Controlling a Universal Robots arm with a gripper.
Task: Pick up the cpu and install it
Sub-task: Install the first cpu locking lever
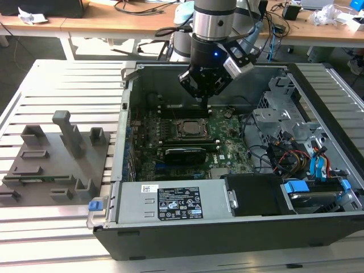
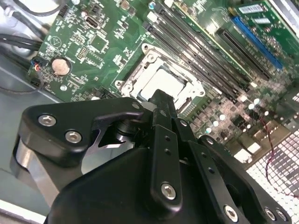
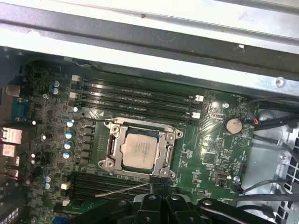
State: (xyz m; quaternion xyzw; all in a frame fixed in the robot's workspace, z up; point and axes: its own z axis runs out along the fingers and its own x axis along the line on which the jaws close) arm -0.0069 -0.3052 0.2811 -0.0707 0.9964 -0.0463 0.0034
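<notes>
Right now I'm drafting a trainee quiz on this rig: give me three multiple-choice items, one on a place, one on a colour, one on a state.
1. Where is the cpu? A in the socket on the motherboard; B in a person's hand; C on the floor.
2. What colour is the motherboard? A red; B green; C white.
3. The computer case is: A closed by a panel; B wrapped in cloth; C open, insides showing.
1 A: its shiny top sits inside the socket frame. 2 B: the board is green in both wrist views. 3 C: the motherboard shows inside it.
</notes>
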